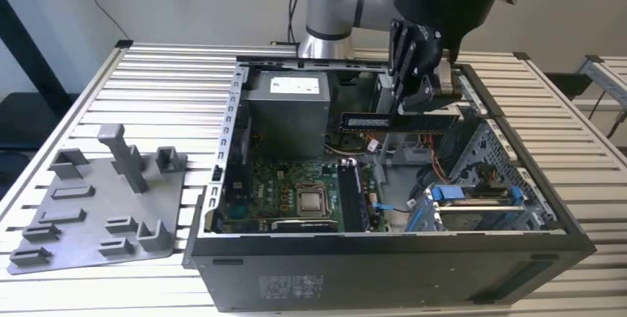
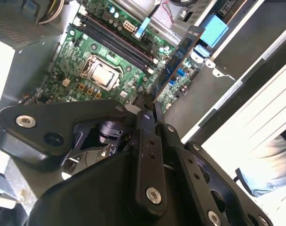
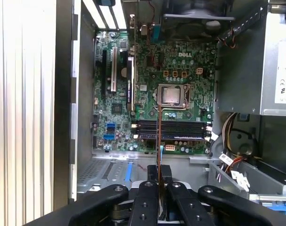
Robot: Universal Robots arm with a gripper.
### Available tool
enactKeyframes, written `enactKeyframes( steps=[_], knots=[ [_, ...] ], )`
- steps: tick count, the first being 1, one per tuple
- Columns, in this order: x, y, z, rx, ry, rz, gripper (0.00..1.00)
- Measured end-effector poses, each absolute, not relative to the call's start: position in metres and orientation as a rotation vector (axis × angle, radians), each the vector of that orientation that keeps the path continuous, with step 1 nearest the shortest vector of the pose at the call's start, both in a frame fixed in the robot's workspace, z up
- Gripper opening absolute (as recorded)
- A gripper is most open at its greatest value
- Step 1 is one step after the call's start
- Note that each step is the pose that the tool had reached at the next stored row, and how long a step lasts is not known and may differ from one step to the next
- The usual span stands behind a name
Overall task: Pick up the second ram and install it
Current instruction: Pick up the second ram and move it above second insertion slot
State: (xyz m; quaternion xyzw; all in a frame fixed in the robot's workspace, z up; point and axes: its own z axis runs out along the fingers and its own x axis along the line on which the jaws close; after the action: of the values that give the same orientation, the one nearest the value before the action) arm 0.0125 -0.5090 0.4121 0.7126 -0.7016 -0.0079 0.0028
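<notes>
Upper right of the exterior view, over the computer case [image 1: 392, 277]: hand [image 1: 429, 108] closed on the second ram [image 1: 375, 120].

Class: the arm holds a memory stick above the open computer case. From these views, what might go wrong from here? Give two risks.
The thin dark memory stick is pinched near its middle by the gripper, so it may tilt or slip under pressing force. It also looks crosswise to the black memory slots on the green motherboard; lowered unturned, it could hit the board.
</notes>
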Motion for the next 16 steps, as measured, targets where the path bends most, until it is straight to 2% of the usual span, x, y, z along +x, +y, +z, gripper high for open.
enactKeyframes(
  steps=[16],
  knots=[
    [0.012,-0.476,0.412,2.235,-2.2,-0.025,0.14]
  ],
)
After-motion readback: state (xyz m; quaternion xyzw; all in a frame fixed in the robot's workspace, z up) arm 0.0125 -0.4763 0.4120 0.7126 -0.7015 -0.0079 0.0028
